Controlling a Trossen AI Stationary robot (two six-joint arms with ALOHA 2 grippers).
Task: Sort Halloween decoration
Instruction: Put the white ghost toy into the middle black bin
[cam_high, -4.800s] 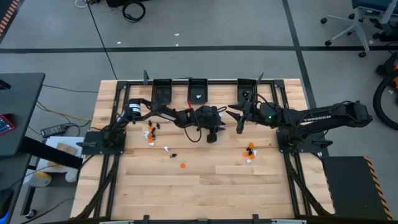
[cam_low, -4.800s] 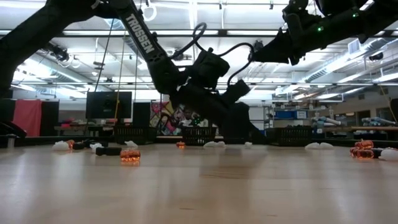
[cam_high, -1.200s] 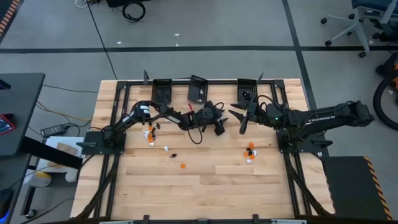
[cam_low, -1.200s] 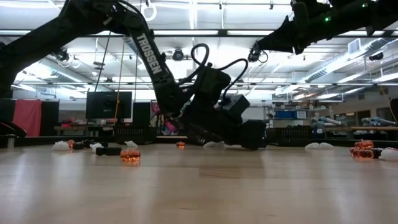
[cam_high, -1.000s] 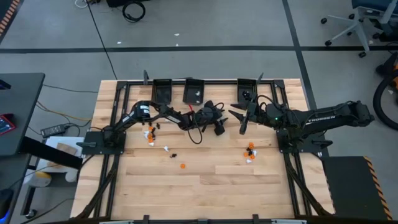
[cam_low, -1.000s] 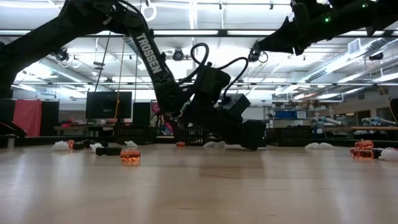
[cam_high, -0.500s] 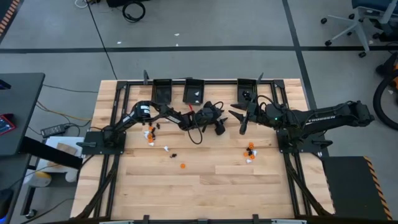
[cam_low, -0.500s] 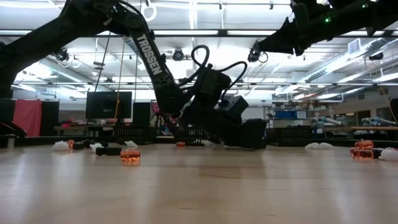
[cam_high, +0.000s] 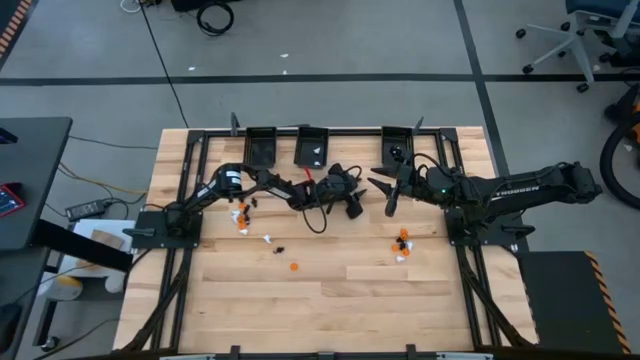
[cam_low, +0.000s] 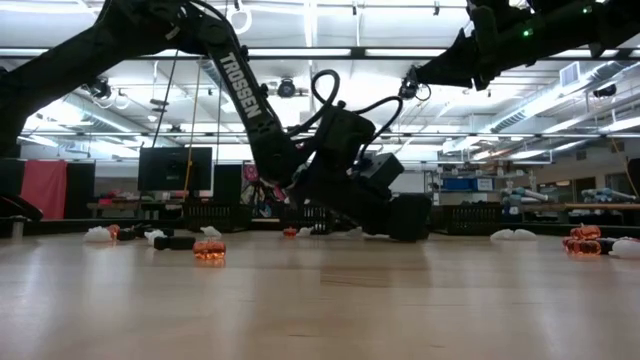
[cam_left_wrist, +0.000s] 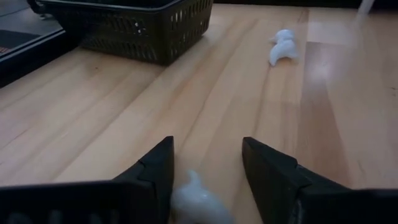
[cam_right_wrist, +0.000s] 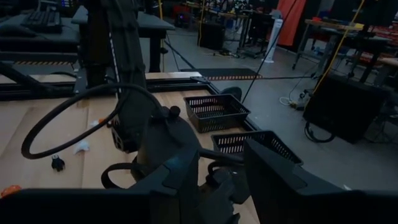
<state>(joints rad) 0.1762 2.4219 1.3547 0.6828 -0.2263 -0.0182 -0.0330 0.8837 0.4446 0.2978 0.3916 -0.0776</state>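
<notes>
Between the parted fingers of the left gripper (cam_left_wrist: 205, 180) we see a white trinket (cam_left_wrist: 198, 202) lying on the table (cam_left_wrist: 81, 124); whether either finger touches it we cannot tell, since its lower part is cut off by the picture's edge. A second white trinket (cam_left_wrist: 283, 46) lies farther out, and a black mesh bin (cam_left_wrist: 143, 28) stands beyond, its top cropped. In the high view the left gripper (cam_high: 352, 205) sits low near the table's middle, just in front of the middle bin (cam_high: 312, 146), which holds a white speck. The right gripper (cam_high: 390, 197) hovers raised beside the right bin (cam_high: 397, 142), fingers apart and holding nothing. Scattered decorations lie in a left cluster (cam_high: 243, 213) and a right cluster (cam_high: 402, 243), with a lone orange piece (cam_high: 293, 266) between them. Compared with a second ago, the middle bin sits unchanged, and the left fingers have narrowed slightly.
</notes>
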